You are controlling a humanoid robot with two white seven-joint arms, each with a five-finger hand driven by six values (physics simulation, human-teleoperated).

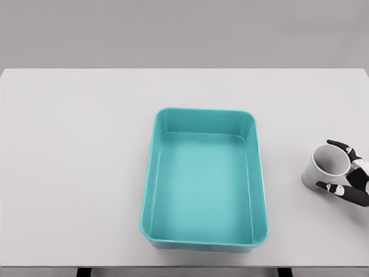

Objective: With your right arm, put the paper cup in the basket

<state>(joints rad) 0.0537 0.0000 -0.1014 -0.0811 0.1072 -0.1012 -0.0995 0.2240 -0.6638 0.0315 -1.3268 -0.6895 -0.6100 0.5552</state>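
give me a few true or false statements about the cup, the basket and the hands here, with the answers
1. The paper cup is inside the basket. False: it is on the table, to the right of the basket and apart from it.
2. The basket is teal and has nothing in it. True.
3. The right hand is at the cup, with fingers around its far side and near side. True.
4. The left hand is holding the basket's rim. False: no left hand shows in the head view.
5. The cup lies on its side with the opening toward the basket. False: its opening faces upward, toward the camera.
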